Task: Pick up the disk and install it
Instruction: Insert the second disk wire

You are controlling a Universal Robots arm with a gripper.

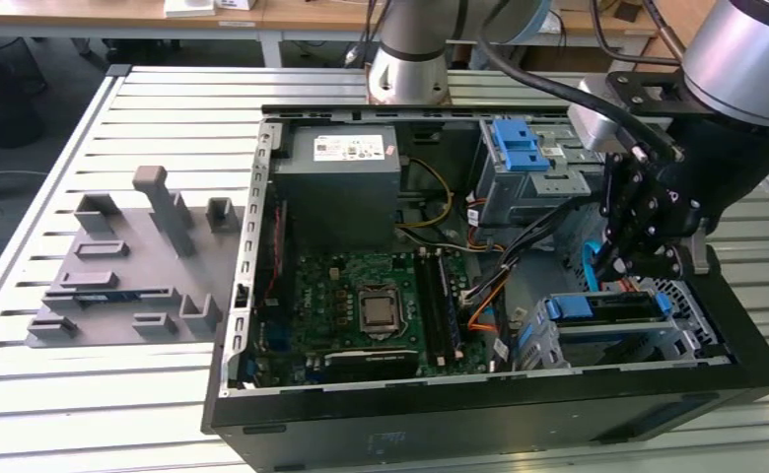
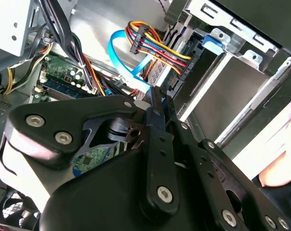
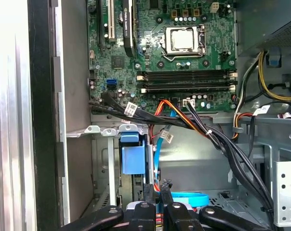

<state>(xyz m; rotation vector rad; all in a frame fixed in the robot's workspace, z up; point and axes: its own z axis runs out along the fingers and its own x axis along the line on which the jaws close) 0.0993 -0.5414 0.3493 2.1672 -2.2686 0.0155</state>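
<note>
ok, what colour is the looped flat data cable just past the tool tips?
Light blue. The flat cable shows best in the second wrist view, looping beside the multicoloured power wires.

The exterior view looks down from high and well back on the open black computer case lying on the slatted metal tabletop, while both wrist views look close past the black hand into the case, sharing its green motherboard.
</note>
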